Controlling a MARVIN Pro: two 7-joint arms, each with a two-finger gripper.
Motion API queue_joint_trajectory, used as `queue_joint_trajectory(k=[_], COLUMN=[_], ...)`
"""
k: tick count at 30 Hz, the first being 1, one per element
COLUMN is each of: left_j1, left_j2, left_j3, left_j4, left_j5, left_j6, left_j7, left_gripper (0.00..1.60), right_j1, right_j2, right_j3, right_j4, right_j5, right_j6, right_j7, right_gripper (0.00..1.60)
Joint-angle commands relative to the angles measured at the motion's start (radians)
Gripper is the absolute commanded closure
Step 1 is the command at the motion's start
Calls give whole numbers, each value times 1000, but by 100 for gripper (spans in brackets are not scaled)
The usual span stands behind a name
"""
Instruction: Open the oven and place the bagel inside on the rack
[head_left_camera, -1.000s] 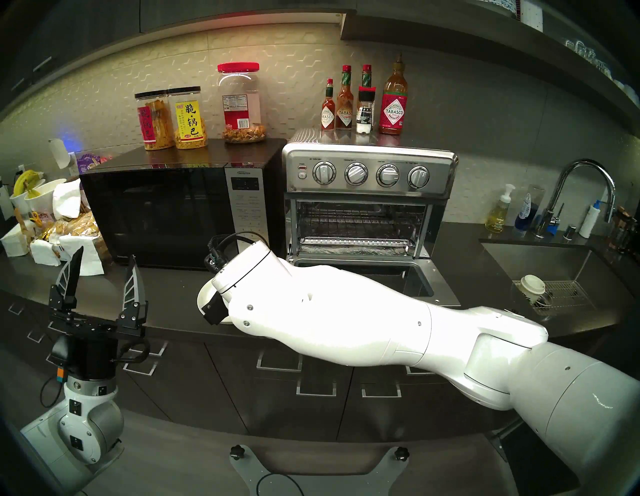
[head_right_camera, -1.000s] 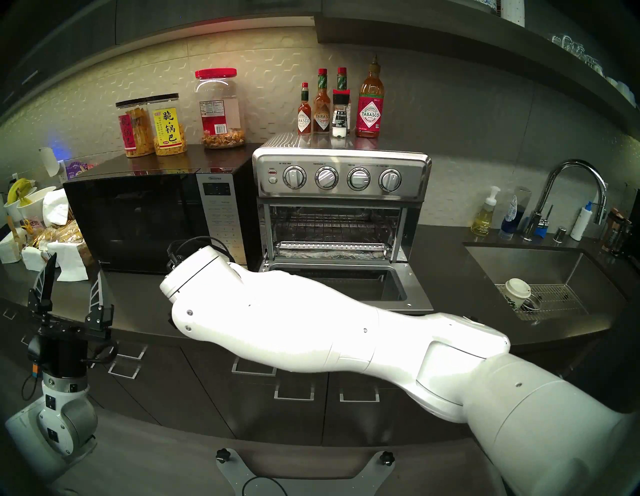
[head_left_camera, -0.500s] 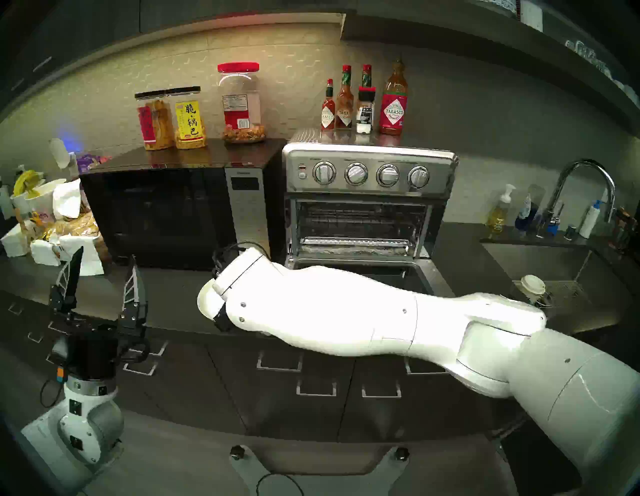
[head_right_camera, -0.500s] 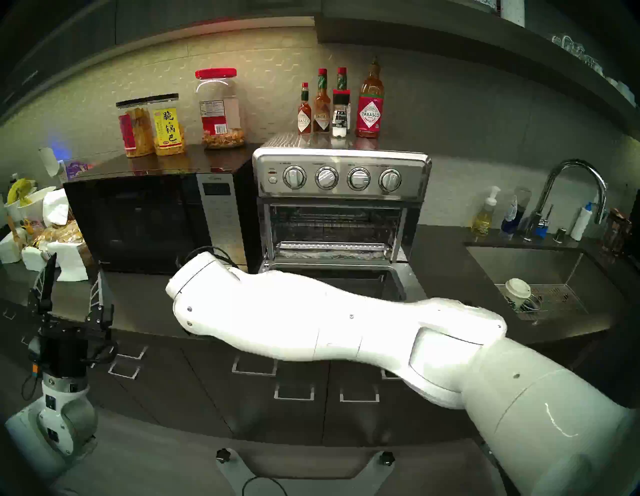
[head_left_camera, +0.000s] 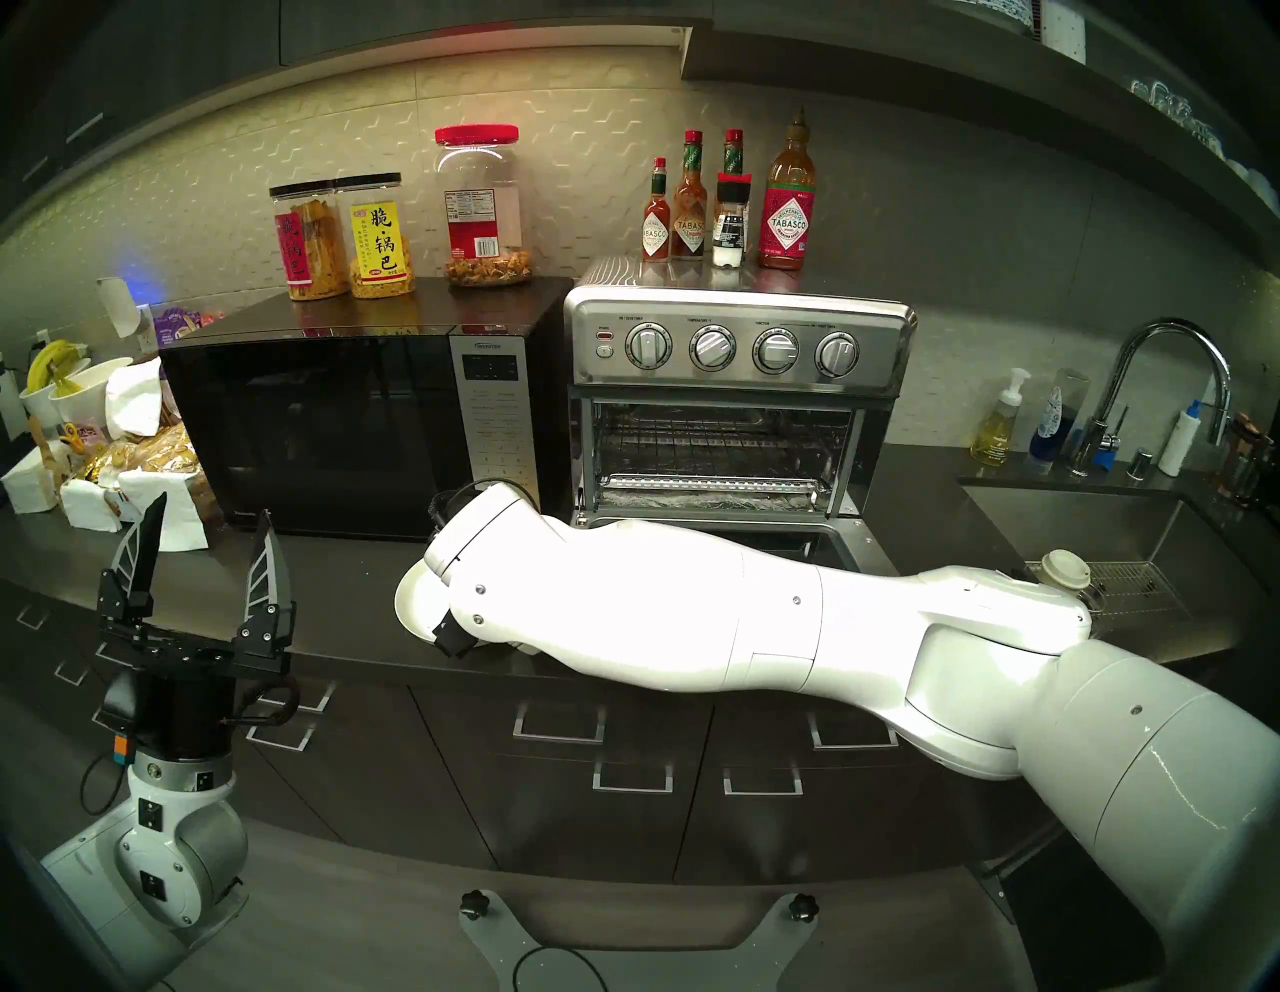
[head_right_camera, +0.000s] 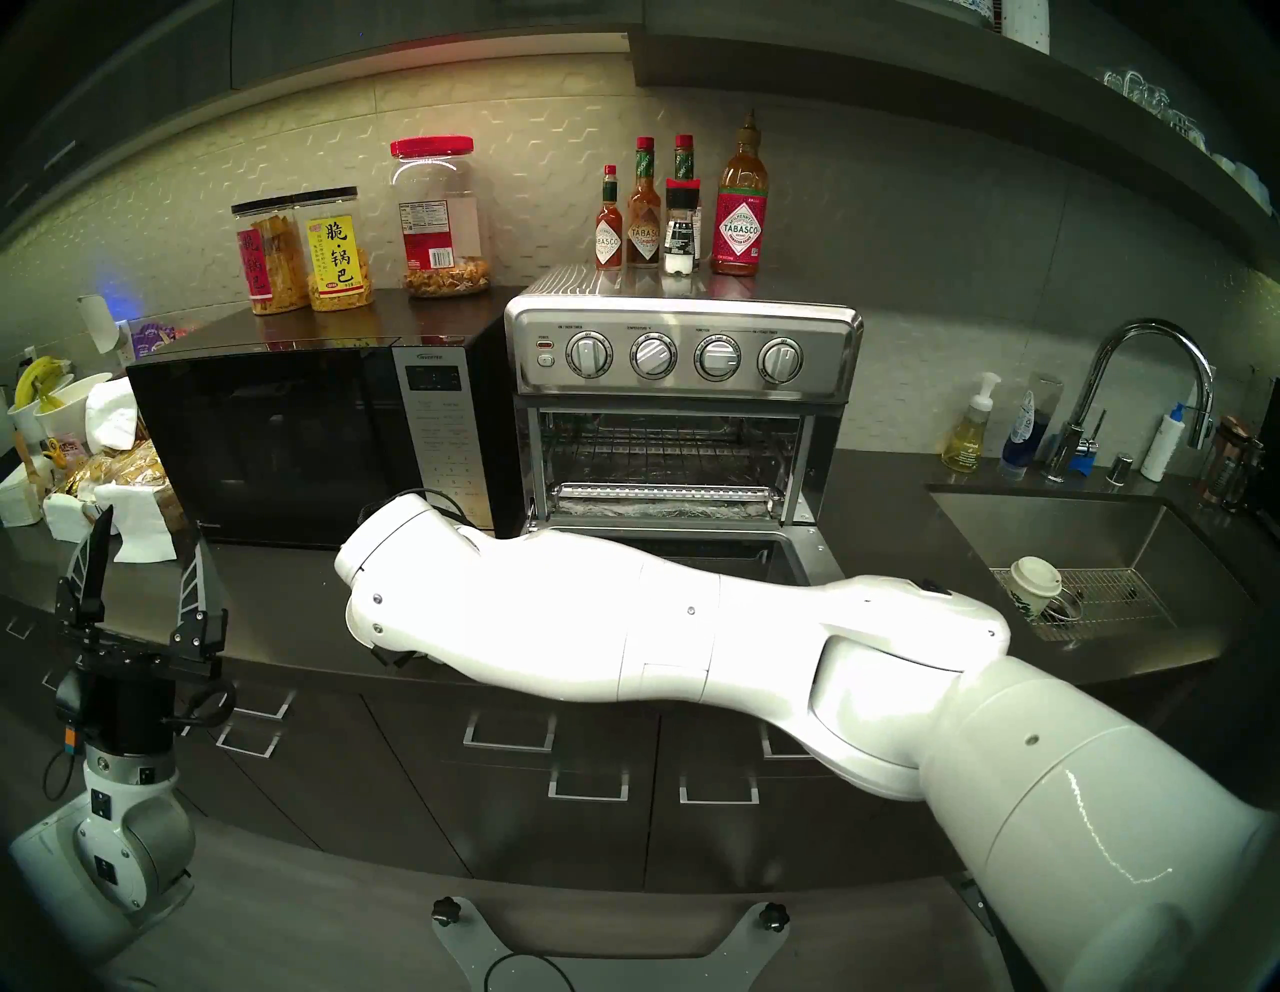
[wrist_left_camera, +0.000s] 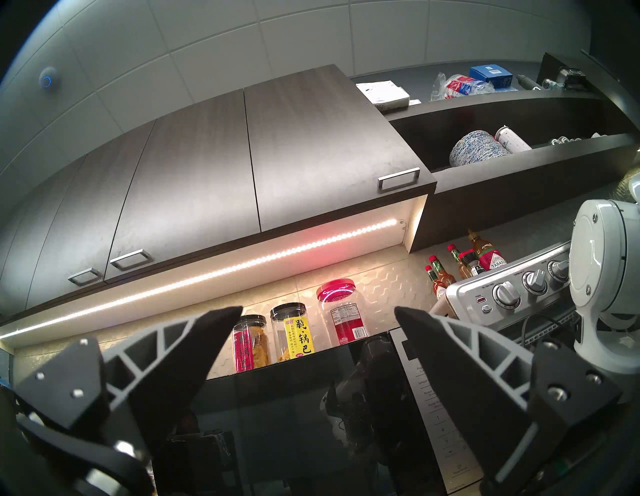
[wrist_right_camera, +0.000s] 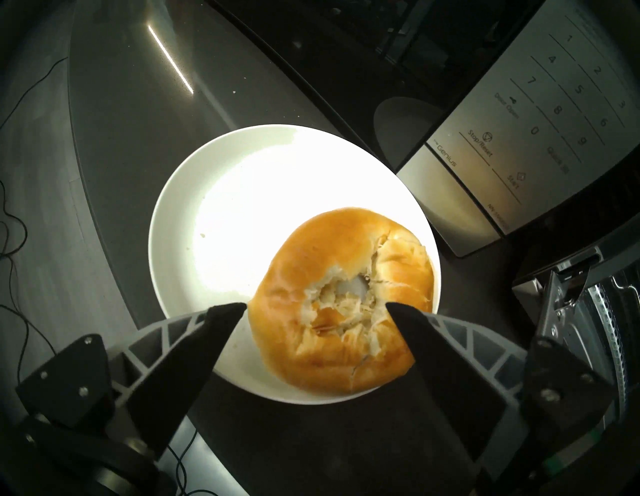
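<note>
The stainless oven (head_left_camera: 738, 346) stands with its door (head_left_camera: 841, 554) folded down flat and the wire rack (head_left_camera: 717, 443) bare inside. In the right wrist view a golden-brown bagel (wrist_right_camera: 343, 301) with a torn pale centre lies on a white plate (wrist_right_camera: 242, 207) on the counter. My right gripper (wrist_right_camera: 316, 307) hangs open just above it, one finger on each side. In the head views my right forearm hides the bagel, and only the plate's rim (head_left_camera: 410, 596) shows. My left gripper (head_left_camera: 211, 509) points up, open and empty, at the counter's left.
A black microwave (head_left_camera: 332, 429) stands just behind the plate, with snack jars (head_left_camera: 377, 239) on top. Sauce bottles (head_left_camera: 786, 201) stand on the oven. A sink (head_left_camera: 1108, 547) with a paper cup (head_left_camera: 1067, 568) lies at the right. Bread bags and napkins (head_left_camera: 138, 457) are piled at the left.
My right arm's elbow has swung in toward the counter, and the wrist has shifted slightly right over the plate. The left arm has stayed still.
</note>
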Motion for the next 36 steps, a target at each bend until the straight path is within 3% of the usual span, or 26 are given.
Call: queue_joint_trajectory(k=[1, 12, 27, 36], left_j1=[2, 1, 2, 2], left_j2=[0, 0, 0, 0], left_j3=[-9, -9, -9, -9], left_j4=[-12, -12, -13, -13], left_j5=[0, 0, 0, 0], left_j6=[-1, -1, -1, -1], left_j7=[1, 1, 1, 1], left_gripper=[0, 0, 0, 0], right_j1=[25, 41, 19, -14], right_j2=[-38, -86, -102, -159], right_j3=[-5, -18, -33, -60], right_j4=[21, 71, 89, 202], right_j5=[11, -1, -27, -42], right_j6=[-2, -2, -2, -2], right_j7=[-118, -105, -106, -105], right_gripper=[0, 0, 0, 0])
